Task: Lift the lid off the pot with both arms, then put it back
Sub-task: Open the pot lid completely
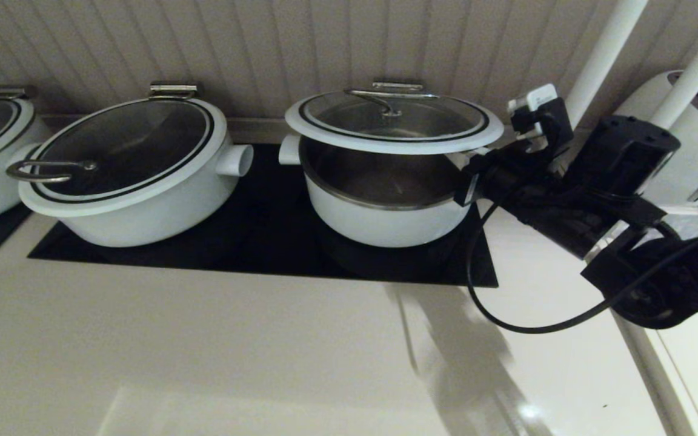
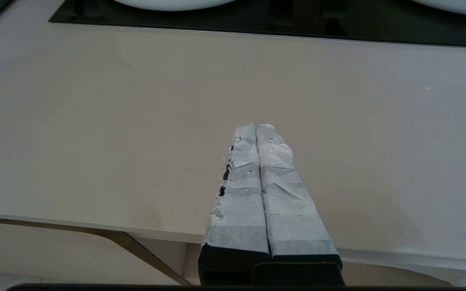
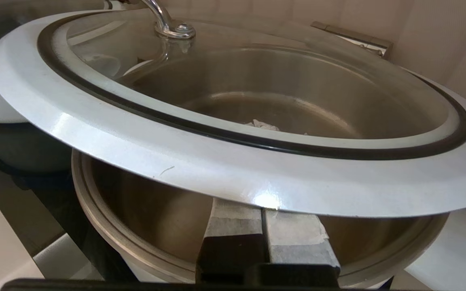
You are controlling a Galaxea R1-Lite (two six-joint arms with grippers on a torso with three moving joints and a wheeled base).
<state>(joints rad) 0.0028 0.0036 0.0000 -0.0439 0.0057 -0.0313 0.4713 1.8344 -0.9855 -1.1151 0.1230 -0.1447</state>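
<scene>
Under the lid's point(image 1: 394, 124) right rim, your right gripper point(image 3: 263, 210), fingers pressed together, is propping it above the pot point(image 1: 379, 206), while your closed left gripper point(image 2: 259, 133) is hovering far off.

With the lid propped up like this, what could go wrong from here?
1. The lid is raised at its right edge, resting on the shut right gripper under its rim; it may slide off and drop onto the pot.
2. The left gripper is shut over the counter, giving no support.
</scene>
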